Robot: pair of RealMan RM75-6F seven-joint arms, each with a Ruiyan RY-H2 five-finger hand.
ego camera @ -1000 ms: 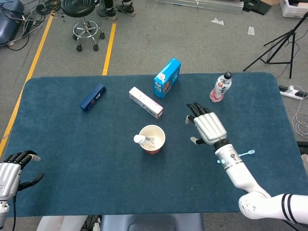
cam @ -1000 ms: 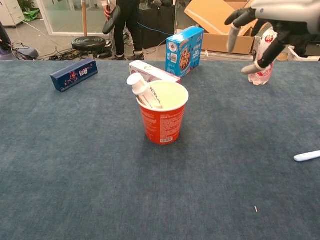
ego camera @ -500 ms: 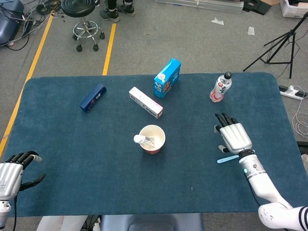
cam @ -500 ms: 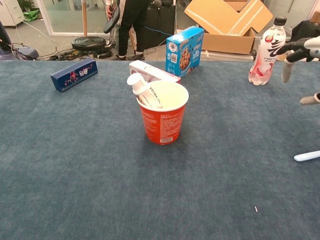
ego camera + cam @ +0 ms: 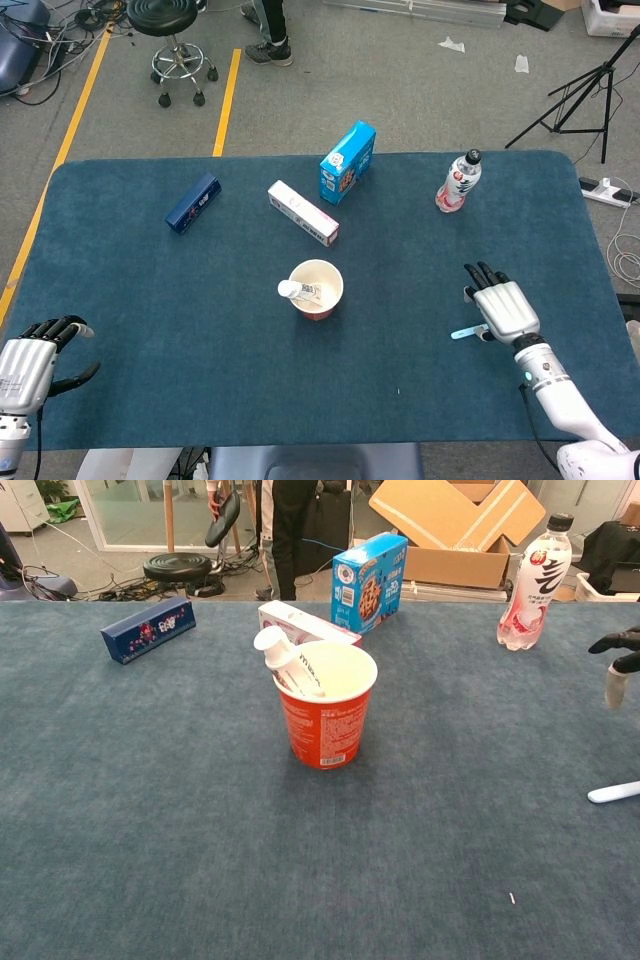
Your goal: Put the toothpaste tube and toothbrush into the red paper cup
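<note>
Head view: the red cup stands mid-table with the toothpaste tube leaning inside – the toothbrush lies on the cloth at the right hand, fingers spread, empty; left hand loosely open at the table edge

Open blue surface lies between the right hand and the red paper cup, with no object in that lane. Behind the cup, the white box and cookie box obstruct; the bottle stands far right.
</note>
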